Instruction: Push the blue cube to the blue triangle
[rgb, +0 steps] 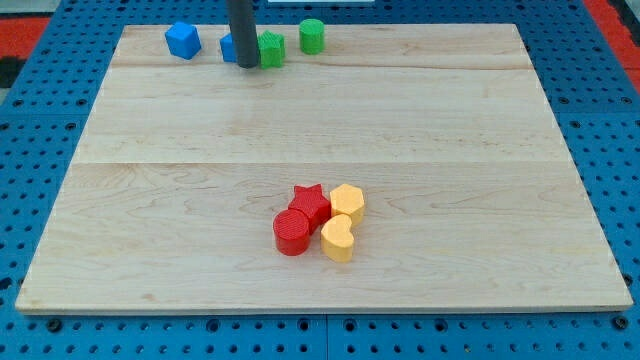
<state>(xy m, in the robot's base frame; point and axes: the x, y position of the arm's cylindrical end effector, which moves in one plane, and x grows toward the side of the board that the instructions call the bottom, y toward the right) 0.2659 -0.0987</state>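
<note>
My tip stands near the view's top edge of the wooden board, at the end of the dark rod. A blue block is mostly hidden behind the rod on its left; its shape cannot be made out. Another blue block, angular in shape, lies further to the view's left. My tip touches or nearly touches the hidden blue block and sits just left of a green star-like block.
A green cylinder stands right of the green star-like block. Lower middle holds a cluster: a red star, a red cylinder, a yellow hexagon and a yellow heart-like block. Blue pegboard surrounds the board.
</note>
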